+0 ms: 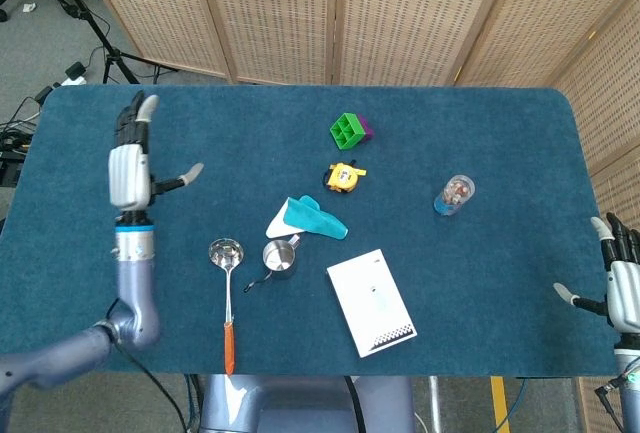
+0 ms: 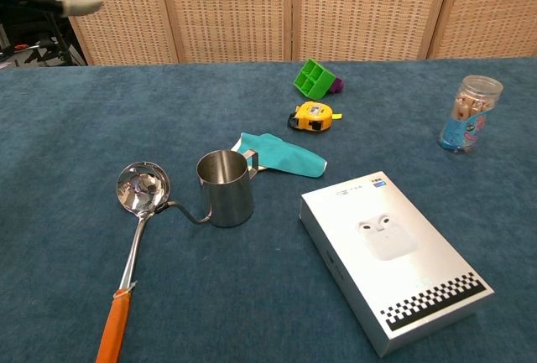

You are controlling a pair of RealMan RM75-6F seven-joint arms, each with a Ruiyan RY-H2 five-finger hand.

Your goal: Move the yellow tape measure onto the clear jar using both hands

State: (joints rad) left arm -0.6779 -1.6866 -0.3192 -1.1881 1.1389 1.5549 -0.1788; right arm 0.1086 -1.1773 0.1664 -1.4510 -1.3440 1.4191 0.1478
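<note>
Yellow tape measure [image 1: 344,176] lies mid-worktop, just near of the green compartment block [image 1: 347,131], well left of the clear plastic jar [image 1: 455,194]. Both the left hand [image 1: 130,165] and right hand [image 1: 622,288] hover empty, fingers released.

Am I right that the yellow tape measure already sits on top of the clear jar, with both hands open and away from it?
Not quite: the head view shows the yellow tape measure lying on the table, well apart from the clear jar. Both the left hand and right hand are open and away.
</note>
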